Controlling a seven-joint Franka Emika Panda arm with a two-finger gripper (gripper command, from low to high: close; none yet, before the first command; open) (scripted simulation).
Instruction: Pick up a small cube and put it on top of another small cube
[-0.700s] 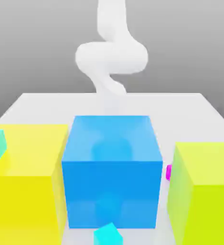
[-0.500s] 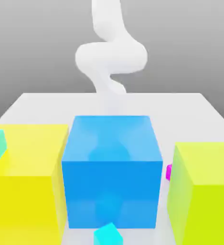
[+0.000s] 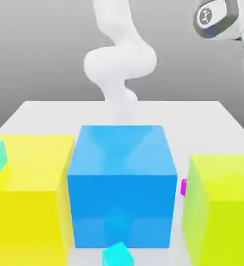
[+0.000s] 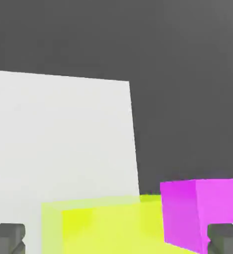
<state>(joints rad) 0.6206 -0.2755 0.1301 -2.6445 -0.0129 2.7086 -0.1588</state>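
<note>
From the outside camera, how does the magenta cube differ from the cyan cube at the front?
Colour: the magenta cube is bright pink, the cyan cube turquoise.
Place: the magenta cube sits behind the yellow-green block; the cyan cube lies in front of the blue block.
Visibility: the magenta cube shows as a sliver, the cyan cube shows several faces.
Both are tiny beside the blocks.

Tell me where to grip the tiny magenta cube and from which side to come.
Take the magenta cube from above, open gripper closing on two opposite flat faces. It sits behind the yellow-green block, so an approach from the front looks blocked.
</note>
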